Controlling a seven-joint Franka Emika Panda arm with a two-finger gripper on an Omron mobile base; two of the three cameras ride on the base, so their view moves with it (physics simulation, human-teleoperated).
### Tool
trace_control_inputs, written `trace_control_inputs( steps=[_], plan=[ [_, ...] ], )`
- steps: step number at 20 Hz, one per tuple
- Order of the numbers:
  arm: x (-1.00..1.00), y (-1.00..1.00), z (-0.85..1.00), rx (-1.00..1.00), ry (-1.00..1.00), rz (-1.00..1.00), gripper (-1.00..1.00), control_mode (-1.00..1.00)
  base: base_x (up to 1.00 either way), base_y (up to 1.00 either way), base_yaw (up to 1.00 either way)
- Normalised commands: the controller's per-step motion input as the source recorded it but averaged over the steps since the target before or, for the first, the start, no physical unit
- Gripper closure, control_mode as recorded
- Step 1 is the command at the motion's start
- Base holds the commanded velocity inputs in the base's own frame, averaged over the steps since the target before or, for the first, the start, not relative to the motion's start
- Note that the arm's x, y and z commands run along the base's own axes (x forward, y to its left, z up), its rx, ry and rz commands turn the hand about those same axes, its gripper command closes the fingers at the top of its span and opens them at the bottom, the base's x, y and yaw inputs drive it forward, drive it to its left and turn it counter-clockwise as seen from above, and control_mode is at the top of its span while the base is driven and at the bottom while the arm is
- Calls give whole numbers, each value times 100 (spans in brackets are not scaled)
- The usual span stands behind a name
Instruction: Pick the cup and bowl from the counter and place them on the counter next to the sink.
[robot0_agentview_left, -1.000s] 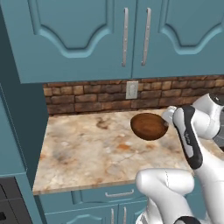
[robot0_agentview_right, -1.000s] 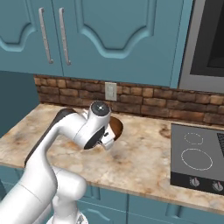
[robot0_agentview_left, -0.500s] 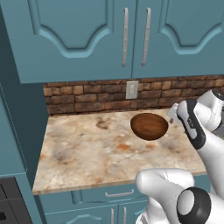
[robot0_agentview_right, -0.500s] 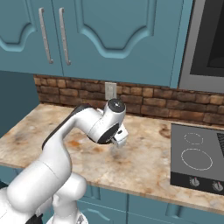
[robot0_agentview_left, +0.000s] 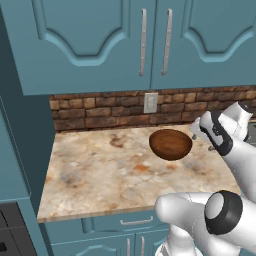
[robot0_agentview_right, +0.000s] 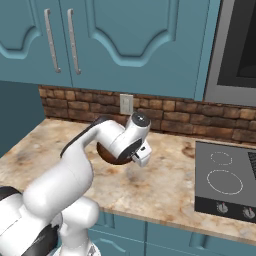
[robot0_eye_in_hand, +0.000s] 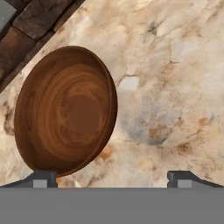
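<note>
On a marbled counter (robot0_agentview_left: 95, 170) beneath teal cabinets (robot0_agentview_left: 100, 45) and a brick backsplash (robot0_agentview_left: 100, 111), a wooden bowl (robot0_agentview_left: 170, 144) sits upright near the back wall, just below a wall outlet (robot0_agentview_left: 150, 102); to its right, the robot's gripper (robot0_eye_in_hand: 112, 178) hangs over the stone with its fingers spread wide and nothing between them. In the hand view the bowl (robot0_eye_in_hand: 65, 111) lies toward the left fingertip, while the right fingertip stands over bare counter, so the claw appears offset from the bowl rather than straddling its rim. From the right base view the arm's wrist covers most of the bowl (robot0_agentview_right: 112, 156), and a black stovetop (robot0_agentview_right: 227, 182) lies further right, well apart. The cup and the sink are not to be made out here. The risk, judged from this placing: a descent from here could land one finger on the rim or inside the bowl and tip or shove it toward the backsplash; a wide, smooth, curved wall may also slip from a pinch unless one finger goes inside and one outside.
</note>
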Motion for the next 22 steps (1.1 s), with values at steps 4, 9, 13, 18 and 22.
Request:
trace_control_inputs(
  steps=[4, 9, 13, 18, 22],
  plan=[
    [11, 0, -21, 0, 0, 0, -100, -100, 0, 0, 0],
    [12, 0, -28, 0, 0, 0, -100, -100, 0, 0, 0],
    [11, 0, -28, 0, 0, 0, -100, -100, 0, 0, 0],
    [10, 0, -22, 0, 0, 0, -100, -100, 0, 0, 0],
    [17, 0, -22, 0, 0, 0, -100, -100, 0, 0, 0]
  ],
)
